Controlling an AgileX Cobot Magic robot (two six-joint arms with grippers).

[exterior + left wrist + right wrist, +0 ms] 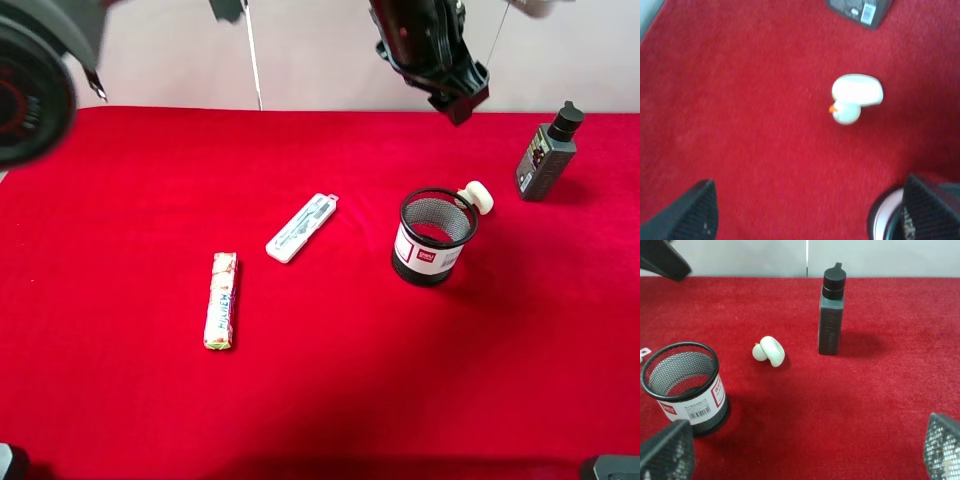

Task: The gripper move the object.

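My left tool (807,210) hangs released above the object (856,98), which lies free on the tabletop (120,200) beside the mesh cup (434,238), near the far right corner.

One duck (478,196), cup (434,238), bottle (547,155), case (301,227), candy stick (221,300).

Some legible text on the labels.

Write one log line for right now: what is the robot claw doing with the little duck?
left gripper: open, above cloth, empty | object: on red cloth, not held, between mesh cup and dark bottle | right gripper: open, empty
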